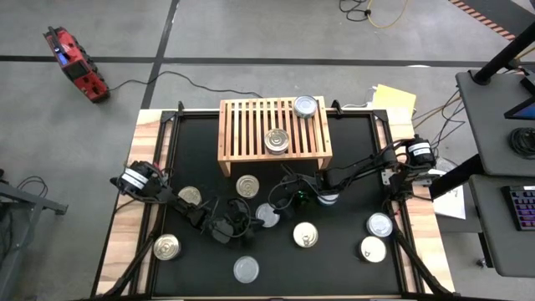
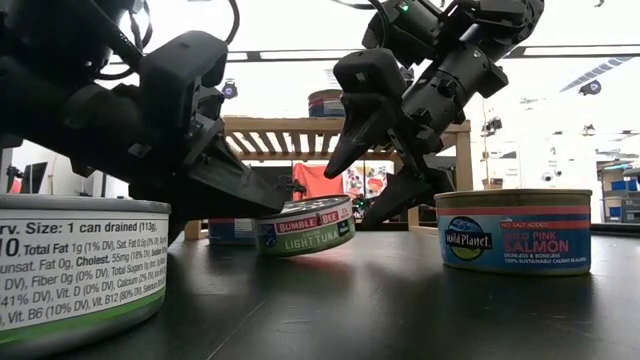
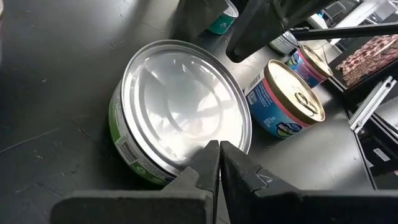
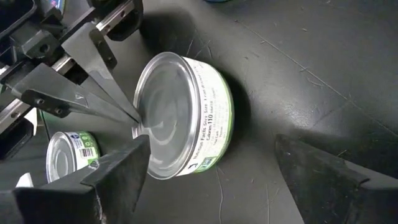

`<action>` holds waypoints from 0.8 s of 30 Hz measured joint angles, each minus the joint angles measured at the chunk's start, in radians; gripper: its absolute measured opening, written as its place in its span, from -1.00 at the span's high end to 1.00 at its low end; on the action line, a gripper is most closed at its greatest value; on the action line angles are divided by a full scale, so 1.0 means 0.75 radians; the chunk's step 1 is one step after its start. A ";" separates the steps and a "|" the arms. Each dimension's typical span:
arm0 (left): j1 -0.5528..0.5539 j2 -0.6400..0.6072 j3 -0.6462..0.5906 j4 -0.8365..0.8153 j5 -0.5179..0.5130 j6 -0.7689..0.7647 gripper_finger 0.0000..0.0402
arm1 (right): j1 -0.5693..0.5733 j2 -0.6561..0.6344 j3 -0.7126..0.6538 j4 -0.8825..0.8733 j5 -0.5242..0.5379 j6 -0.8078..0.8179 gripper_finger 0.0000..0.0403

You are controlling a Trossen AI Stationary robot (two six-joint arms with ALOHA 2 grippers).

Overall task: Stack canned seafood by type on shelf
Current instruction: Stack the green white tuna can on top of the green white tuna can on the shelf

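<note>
A green-labelled tuna can (image 1: 266,215) (image 2: 305,228) sits tilted on the black mat in front of the light-wood shelf (image 1: 274,125), its lid slanting. My left gripper (image 3: 219,149) (image 1: 251,224) is shut, its tips at that can's lid edge. My right gripper (image 4: 211,168) (image 2: 350,200) hangs open over the same can from the far right, one finger on either side of it; I cannot tell whether they touch it. Two cans (image 1: 305,106) (image 1: 277,140) rest on the shelf's slats. My left gripper presses its shut fingertips (image 4: 127,115) on the tuna can's lid, at the rim (image 3: 208,138) on the side nearest that arm. The fingers come slanting down from the table's left. The can sits tipped, with the side away from the fingertips higher.
Several more cans stand loose on the mat: a pink salmon can (image 2: 512,230) (image 1: 305,235), one by the front edge (image 1: 246,268), two at the right (image 1: 379,224) (image 1: 373,249), two at the left (image 1: 191,196) (image 1: 167,247), one by the shelf (image 1: 247,186).
</note>
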 joint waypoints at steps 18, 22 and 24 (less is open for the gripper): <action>-0.007 0.001 -0.006 0.001 -0.018 -0.024 1.00 | 0.000 0.001 -0.001 -0.001 -0.010 -0.004 -0.70; -0.011 0.001 -0.008 0.001 -0.032 -0.033 1.00 | 0.000 0.018 -0.001 0.008 -0.010 -0.003 -0.70; -0.011 0.001 -0.009 0.000 -0.033 -0.036 1.00 | 0.001 0.042 -0.002 0.021 -0.011 -0.003 -0.70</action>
